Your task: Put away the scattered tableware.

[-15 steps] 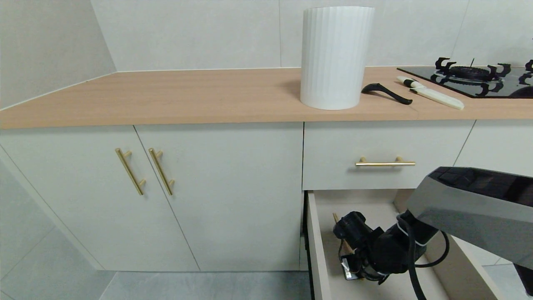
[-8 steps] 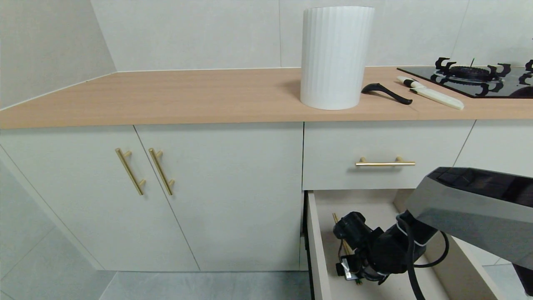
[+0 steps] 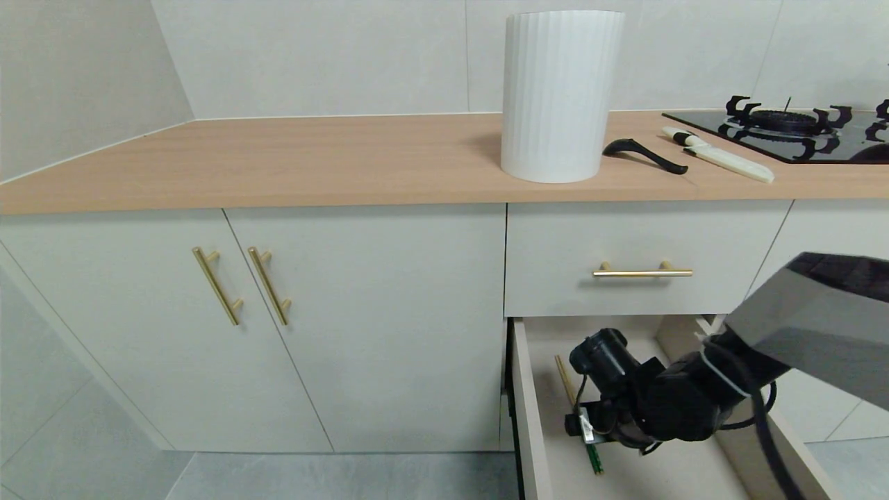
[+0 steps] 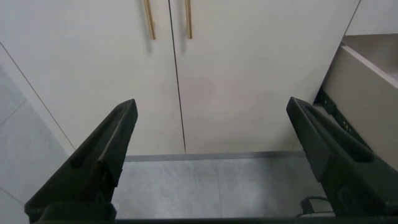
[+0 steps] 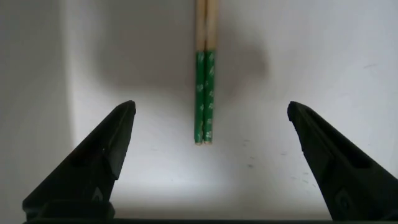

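Note:
A pair of wooden chopsticks (image 5: 205,74) with green ends lies flat on the floor of the open lower drawer (image 3: 531,417), also seen as chopsticks (image 3: 564,378) along the drawer's left side. My right gripper (image 5: 210,109) hangs just above them inside the drawer, open, with nothing between its fingers; in the head view the right gripper (image 3: 596,436) sits low in the drawer. On the counter lie a black spoon (image 3: 642,154) and a white knife (image 3: 719,154). My left gripper (image 4: 210,106) is open and holds nothing, low in front of the cabinet doors.
A tall white ribbed container (image 3: 561,94) stands on the wooden counter (image 3: 278,160), left of the spoon. A black gas hob (image 3: 785,132) is at the far right. A closed drawer with a gold handle (image 3: 642,272) sits above the open one. Double cabinet doors (image 3: 278,312) are shut.
The right gripper has let go of the chopsticks, which now lie in the drawer, and has risen a little.

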Robot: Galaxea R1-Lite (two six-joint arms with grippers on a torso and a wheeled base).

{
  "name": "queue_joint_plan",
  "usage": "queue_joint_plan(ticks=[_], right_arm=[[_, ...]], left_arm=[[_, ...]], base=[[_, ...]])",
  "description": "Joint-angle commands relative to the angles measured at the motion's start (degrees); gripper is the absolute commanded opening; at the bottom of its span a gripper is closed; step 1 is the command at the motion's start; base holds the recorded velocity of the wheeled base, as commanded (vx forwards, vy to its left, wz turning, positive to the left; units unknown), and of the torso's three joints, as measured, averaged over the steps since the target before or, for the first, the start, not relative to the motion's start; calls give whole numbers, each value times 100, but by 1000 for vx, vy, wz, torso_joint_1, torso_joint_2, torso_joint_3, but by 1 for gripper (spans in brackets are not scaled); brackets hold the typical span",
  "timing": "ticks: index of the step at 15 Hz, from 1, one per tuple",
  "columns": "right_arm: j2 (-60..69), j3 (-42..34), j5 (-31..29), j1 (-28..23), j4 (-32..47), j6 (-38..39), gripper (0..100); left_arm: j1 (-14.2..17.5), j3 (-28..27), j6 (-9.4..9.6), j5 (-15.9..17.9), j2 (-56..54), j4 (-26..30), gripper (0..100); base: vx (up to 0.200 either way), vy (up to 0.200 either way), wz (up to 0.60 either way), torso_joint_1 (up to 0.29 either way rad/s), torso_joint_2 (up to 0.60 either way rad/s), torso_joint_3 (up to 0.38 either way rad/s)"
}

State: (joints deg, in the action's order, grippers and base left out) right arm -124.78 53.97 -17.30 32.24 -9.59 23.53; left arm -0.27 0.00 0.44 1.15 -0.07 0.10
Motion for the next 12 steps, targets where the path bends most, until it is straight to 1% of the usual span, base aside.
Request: queue_joint_plan(ticks=[1, 2, 3, 5, 7, 8, 12], right_arm=[[1123, -167, -2, -192, 1, -156, 100], [1527, -229, -2, -227, 10, -305, 100], [1659, -264, -2, -236, 10, -358, 100], [2283, -308, -2, -386, 1, -551, 100], [2511, -308, -72, -561, -7, -700, 100], [2749, -308, -195, -728, -34, -850, 100], [3355, -317, -195, -904, -34, -1043, 100]], left_arm=[[0, 0, 0, 0, 7, -1, 100], [0, -9, 9, 0, 7, -1, 100], [0, 0, 0, 0, 7, -1, 100], [0, 0, 0, 0, 7, -1, 100], [-8, 0, 0, 0, 7, -1, 100], [0, 0, 0, 0, 7, -1, 100], [0, 0, 0, 0, 7, -1, 100]], base=[[0, 0, 0, 0, 0, 0], [0, 0, 0, 0, 0, 0], [0, 0, 0, 0, 0, 0], [0, 0, 0, 0, 0, 0], [0, 0, 0, 0, 0, 0], [0, 0, 0, 0, 0, 0], [0, 0, 0, 0, 0, 0]])
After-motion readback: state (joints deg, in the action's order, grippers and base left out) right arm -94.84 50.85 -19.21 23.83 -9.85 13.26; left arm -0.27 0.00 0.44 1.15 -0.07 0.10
